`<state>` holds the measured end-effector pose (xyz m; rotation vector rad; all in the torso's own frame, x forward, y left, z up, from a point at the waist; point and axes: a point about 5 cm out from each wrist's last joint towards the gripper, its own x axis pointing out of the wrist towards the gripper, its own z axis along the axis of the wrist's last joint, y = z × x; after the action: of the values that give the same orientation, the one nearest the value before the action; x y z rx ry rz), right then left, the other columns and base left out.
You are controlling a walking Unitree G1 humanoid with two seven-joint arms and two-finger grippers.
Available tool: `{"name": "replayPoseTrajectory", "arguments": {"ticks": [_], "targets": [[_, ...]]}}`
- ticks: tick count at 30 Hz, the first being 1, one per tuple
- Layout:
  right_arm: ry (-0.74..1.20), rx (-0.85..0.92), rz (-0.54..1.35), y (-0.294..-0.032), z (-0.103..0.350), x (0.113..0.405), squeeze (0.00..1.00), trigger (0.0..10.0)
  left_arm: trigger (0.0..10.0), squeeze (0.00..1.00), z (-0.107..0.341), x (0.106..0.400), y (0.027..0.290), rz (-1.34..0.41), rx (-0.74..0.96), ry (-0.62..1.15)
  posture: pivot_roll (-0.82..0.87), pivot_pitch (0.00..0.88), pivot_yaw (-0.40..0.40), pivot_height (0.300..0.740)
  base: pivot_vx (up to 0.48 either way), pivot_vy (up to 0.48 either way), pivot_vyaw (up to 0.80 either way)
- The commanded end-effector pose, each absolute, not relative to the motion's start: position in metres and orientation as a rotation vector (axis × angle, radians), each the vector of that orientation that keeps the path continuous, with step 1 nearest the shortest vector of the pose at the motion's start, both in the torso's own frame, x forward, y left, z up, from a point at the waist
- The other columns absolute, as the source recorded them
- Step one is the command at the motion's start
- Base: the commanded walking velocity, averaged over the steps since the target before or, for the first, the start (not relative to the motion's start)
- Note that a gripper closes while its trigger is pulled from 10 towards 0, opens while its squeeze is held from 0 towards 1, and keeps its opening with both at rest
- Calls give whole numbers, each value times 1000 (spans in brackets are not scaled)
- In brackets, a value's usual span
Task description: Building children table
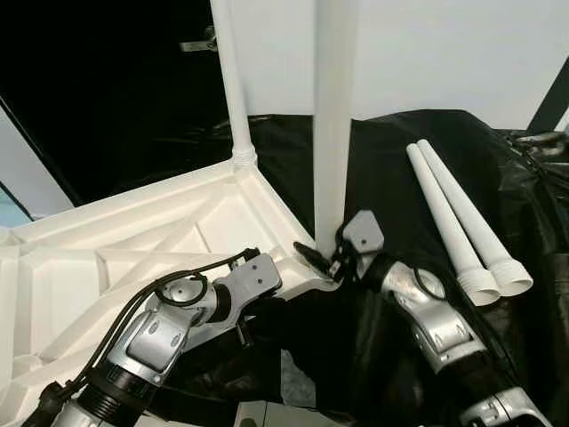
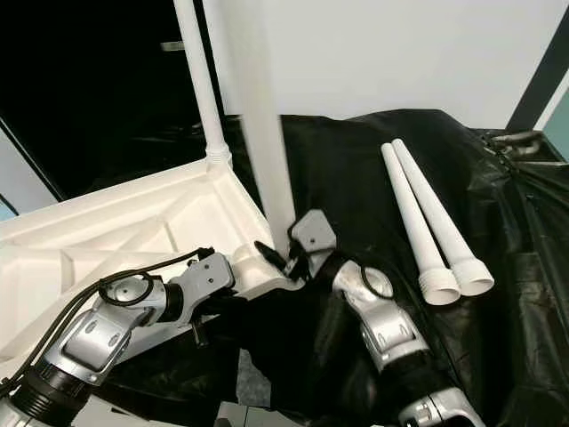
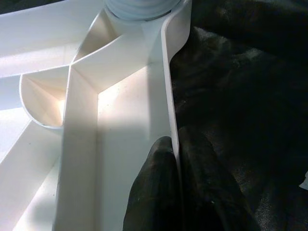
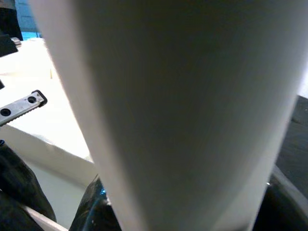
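With one leg (image 1: 233, 89) already standing in the far corner socket of the upturned tabletop (image 1: 107, 258), the step in hand looks like fitting the second leg (image 1: 333, 116) at the near corner. Right claw (image 1: 331, 258) is clamped on that leg low down, holding it upright at the corner. Left claw (image 3: 175, 192) pinches the tabletop's rim wall, steadying it. Two spare legs (image 1: 462, 231) lie side by side on the black sheet (image 1: 391, 160). Next: probably seat the leg and twist it home while the left braces.
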<state>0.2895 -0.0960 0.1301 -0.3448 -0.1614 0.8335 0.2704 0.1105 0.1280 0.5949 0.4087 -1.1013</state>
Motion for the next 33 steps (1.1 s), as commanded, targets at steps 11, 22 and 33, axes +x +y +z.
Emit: {"name": "replayPoseTrajectory", "arguments": {"ticks": [11,22,33], "targets": [[34,-126,779,-109,87,278,0,10000,10000,0,153,283,116,-1040,656,311,89,0,64,740,0,0,0],[147,-156,888,-112,96,291,0,10000,10000,0,154,285,116,-1040,659,306,89,0,59,740,0,0,0],[197,-188,918,-119,94,293,0,10000,10000,0,153,284,116,-1037,655,307,94,0,52,740,0,0,0]]}}
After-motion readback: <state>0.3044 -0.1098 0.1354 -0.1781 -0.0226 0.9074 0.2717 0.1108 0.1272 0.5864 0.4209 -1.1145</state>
